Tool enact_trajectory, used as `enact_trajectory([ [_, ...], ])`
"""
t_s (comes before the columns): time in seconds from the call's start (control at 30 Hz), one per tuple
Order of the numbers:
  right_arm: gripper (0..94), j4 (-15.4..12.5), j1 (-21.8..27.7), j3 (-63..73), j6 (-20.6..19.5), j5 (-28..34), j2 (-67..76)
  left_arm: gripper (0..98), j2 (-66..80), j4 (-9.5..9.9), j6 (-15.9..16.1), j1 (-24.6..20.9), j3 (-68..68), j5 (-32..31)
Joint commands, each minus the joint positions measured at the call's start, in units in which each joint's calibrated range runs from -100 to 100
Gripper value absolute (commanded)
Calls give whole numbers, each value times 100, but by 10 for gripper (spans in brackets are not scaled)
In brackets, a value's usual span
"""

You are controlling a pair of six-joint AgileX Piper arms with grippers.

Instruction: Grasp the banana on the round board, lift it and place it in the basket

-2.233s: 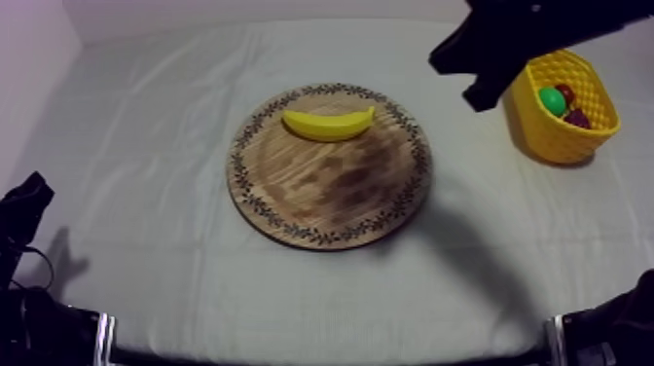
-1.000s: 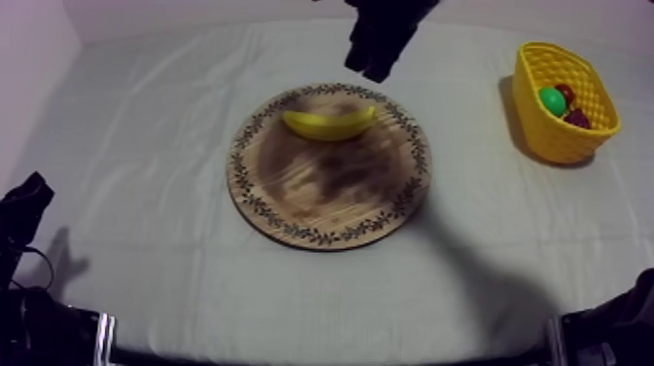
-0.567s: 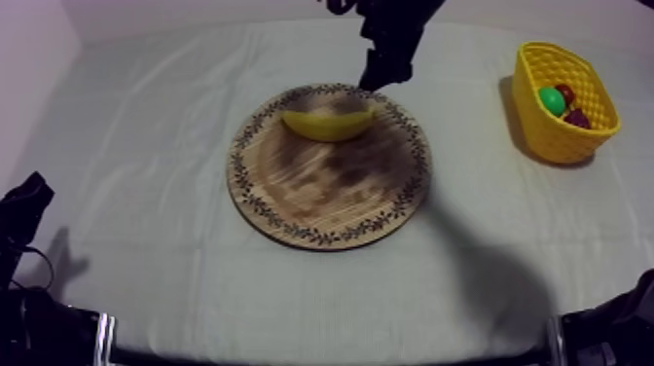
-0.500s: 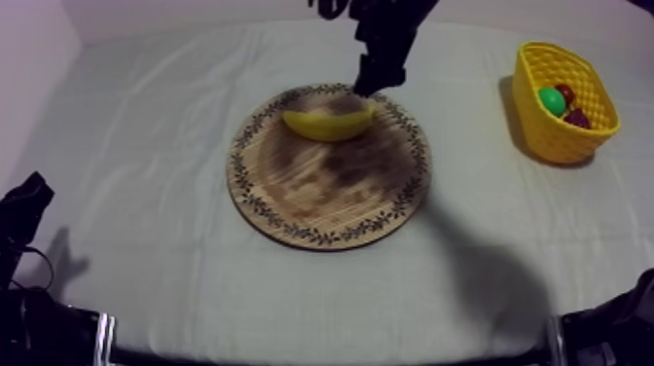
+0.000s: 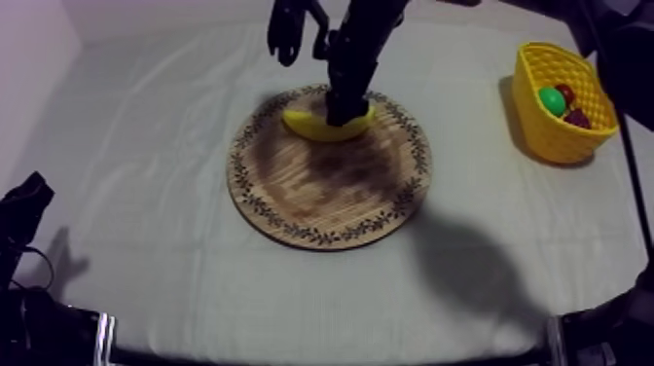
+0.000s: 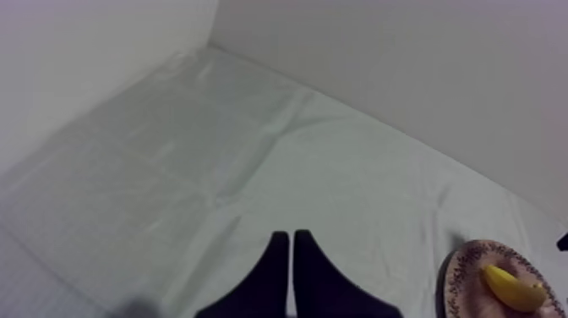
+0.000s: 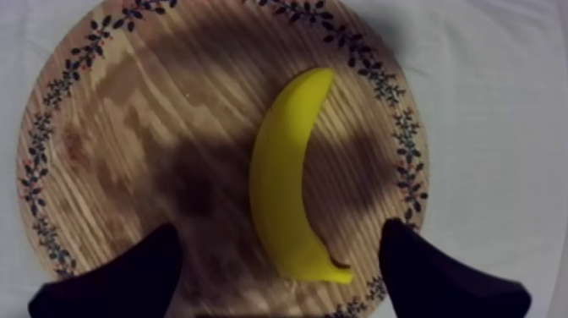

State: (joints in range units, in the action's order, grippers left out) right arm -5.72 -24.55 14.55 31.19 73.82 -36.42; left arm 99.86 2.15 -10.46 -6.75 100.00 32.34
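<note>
The banana (image 7: 286, 178) looks like smooth, faintly glossy plastic. The board (image 7: 152, 127) shows matt wood grain. A soft, creased, matt cloth (image 6: 253, 152) covers the surface (image 5: 136, 165). The basket (image 5: 541, 128) looks like latticed plastic.

Black left arm (image 5: 23, 216) and right arm (image 5: 358, 41); jaws tapered, seemingly matte.

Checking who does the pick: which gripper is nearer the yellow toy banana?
Right. The right gripper is open astride the yellow toy banana; the left gripper sits shut, far from it.
</note>
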Motion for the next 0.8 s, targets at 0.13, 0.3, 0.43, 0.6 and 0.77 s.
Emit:
enact_trajectory([
  [0.13, 726, 127, -72, 217, -133, 5, -515, 1, -4, -3, -2, -2, 0, 0],
  [0.3, 717, 209, -103, 606, -249, 184, -894, 1, -4, -3, -2, -2, 0, 0],
  [0.43, 709, 300, -128, 872, -346, 326, -1157, 1, -4, -3, -2, -2, 0, 0],
  [0.6, 703, 419, -173, 1029, -452, 381, -1392, 1, -4, -3, -2, -2, 0, 0],
  [0.77, 670, 506, -189, 1098, -500, 451, -1559, 1, -4, -3, -2, -2, 0, 0],
])
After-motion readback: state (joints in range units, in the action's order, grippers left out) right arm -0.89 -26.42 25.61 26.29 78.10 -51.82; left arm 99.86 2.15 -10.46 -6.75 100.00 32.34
